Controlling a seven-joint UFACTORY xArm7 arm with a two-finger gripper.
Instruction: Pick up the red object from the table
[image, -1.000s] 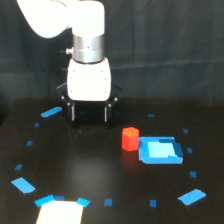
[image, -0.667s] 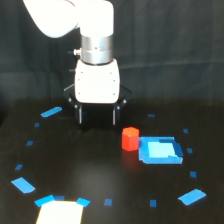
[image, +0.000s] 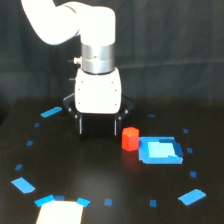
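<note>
Exterior view: red hexagonal block (image: 130, 138) on black tabletop (image: 100, 185), touching blue square patch (image: 160, 150). Claw (image: 99, 130) spread, empty, just beside block, toward the exterior view's left.

At about four o'clock from the middle of the exterior view you see a large blue square patch (image: 160, 150), lying flat, its centre paler than its edges. Small blue tape marks (image: 50, 112) ring the scene: one at nine o'clock, a larger one (image: 23, 184) at eight o'clock, another (image: 192, 196) at five o'clock. At seven o'clock, on the bottom edge, you have a pale cream rectangle (image: 60, 213) with blue corners showing at its top.
</note>
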